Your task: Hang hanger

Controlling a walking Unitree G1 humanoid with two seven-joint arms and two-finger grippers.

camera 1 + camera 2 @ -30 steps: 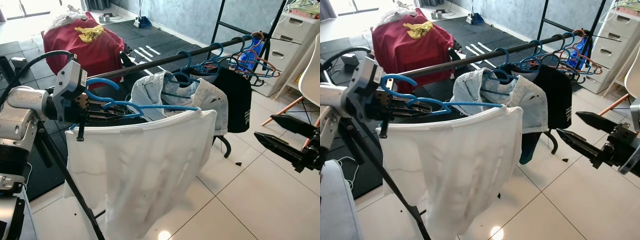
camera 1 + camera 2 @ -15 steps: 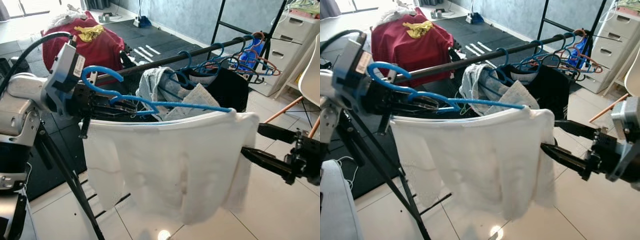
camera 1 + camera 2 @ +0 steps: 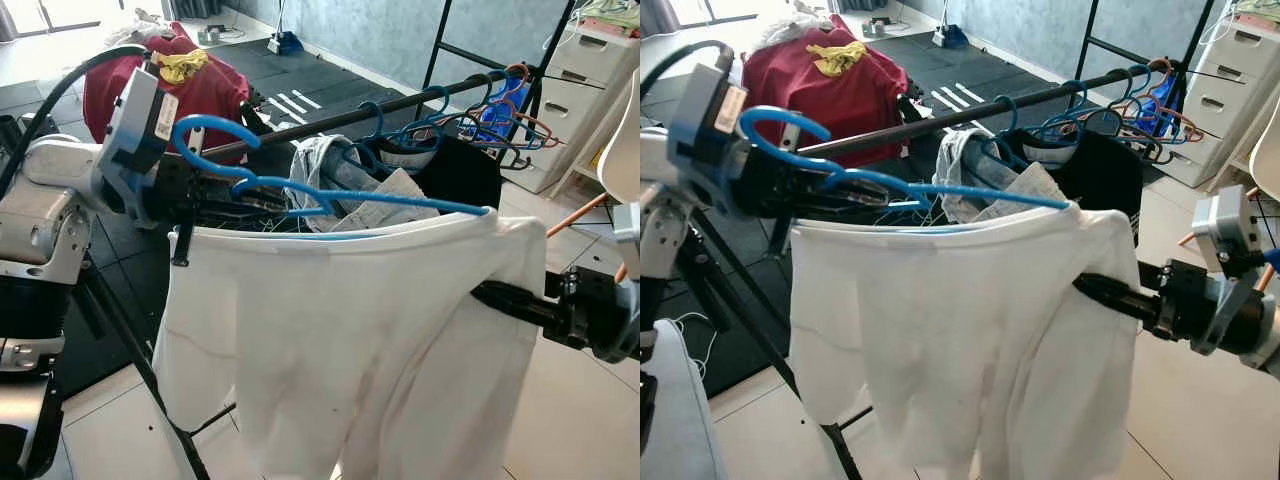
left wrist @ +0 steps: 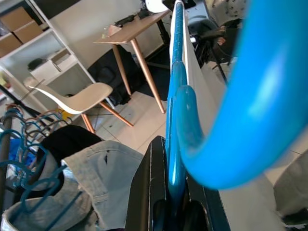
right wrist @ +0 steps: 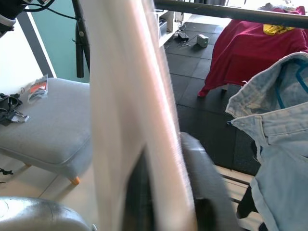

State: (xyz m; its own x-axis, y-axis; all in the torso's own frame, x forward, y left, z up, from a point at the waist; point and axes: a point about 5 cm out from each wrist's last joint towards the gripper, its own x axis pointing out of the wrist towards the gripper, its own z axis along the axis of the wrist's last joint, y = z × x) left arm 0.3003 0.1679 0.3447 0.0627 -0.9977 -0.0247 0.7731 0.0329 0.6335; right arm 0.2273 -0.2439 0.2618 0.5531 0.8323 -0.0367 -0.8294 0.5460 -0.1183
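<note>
Left gripper [image 3: 228, 196] clamped on blue hanger [image 3: 330, 198] near its hook, white shirt [image 3: 350, 340] draped over it, just before the rail [image 3: 970, 108], right gripper [image 3: 1105, 293] pinching the shirt's edge.

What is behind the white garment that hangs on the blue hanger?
Behind the white garment a denim piece and black clothing hang on the rail. Their lower parts and one of the right pincer's tips are covered.

The hanger [image 3: 330, 192] is smooth, glossy blue plastic. Over it hangs a white shirt [image 3: 350, 340] of soft matt cloth, faintly creased. The rail [image 3: 330, 118] is dark matt metal. The denim piece [image 5: 279, 144] is pale, coarse-woven cloth. The floor [image 3: 570, 420] is glossy light tile.
</note>
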